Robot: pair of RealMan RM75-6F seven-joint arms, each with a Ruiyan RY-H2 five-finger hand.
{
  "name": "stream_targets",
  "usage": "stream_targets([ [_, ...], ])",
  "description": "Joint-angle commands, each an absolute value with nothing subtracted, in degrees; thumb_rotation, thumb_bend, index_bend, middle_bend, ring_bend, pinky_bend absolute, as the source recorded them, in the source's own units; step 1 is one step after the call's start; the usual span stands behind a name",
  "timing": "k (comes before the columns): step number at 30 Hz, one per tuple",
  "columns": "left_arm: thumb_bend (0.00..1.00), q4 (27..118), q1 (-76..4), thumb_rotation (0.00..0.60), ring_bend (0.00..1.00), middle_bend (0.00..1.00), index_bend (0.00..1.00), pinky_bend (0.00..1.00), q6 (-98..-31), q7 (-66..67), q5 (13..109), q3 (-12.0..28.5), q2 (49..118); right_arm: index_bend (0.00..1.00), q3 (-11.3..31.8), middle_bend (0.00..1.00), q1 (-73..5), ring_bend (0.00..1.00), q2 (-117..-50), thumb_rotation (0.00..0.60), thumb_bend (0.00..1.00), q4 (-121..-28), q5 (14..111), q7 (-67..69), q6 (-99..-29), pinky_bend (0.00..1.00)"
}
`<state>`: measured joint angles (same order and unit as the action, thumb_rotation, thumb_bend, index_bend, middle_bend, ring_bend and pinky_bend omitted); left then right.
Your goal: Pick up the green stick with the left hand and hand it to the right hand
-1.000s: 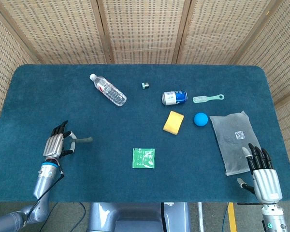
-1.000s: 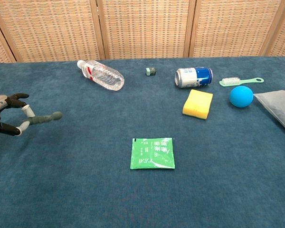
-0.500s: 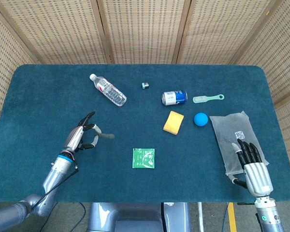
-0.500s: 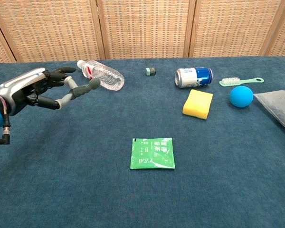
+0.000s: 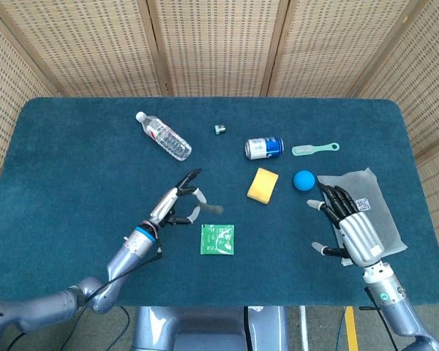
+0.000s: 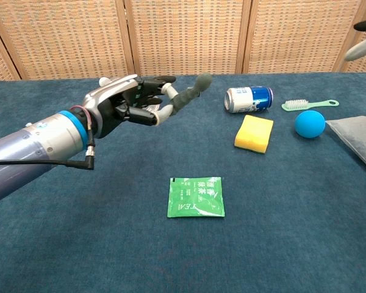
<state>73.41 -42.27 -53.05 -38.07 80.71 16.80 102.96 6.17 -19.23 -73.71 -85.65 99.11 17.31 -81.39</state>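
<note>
Handover status: stick lifted, transfer pending

Pickup is complete. The left hand pinches the green stick at one end between thumb and finger, with its other fingers spread; the stick is clear of the tabletop and juts toward the centre, above and just behind the green sachet. The right hand holds nothing. Its fingers are apart and its palm is raised near the clear plastic bag. The two hands are well apart, with the yellow sponge and blue ball lying behind the gap. Remaining steps, by judgement: close the gap, seat the stick's free end in the right hand, confirm its grasp, then release the left.
</note>
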Motion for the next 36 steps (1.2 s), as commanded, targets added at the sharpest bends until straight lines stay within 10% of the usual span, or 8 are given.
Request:
stream_targets([
  [1, 0.52, 73.7, -44.3, 0.6, 0.0, 0.0, 0.78, 0.0, -51.7, -37.3, 79.6, 18.0, 104.4, 0.34, 7.3, 0.02, -22.0, 0.0, -73.1, 0.6, 0.05, -87.9, 99.0, 18.4, -78.5, 0.0],
  [36, 0.52, 74.2, -50.9, 0.6, 0.0, 0.0, 0.78, 0.0, -47.8, -30.6, 72.3, 19.5, 109.3, 0.52, 10.4, 0.12, -32.8, 0.0, -76.7, 0.6, 0.32, -92.7, 95.1, 6.4, -71.6, 0.0],
])
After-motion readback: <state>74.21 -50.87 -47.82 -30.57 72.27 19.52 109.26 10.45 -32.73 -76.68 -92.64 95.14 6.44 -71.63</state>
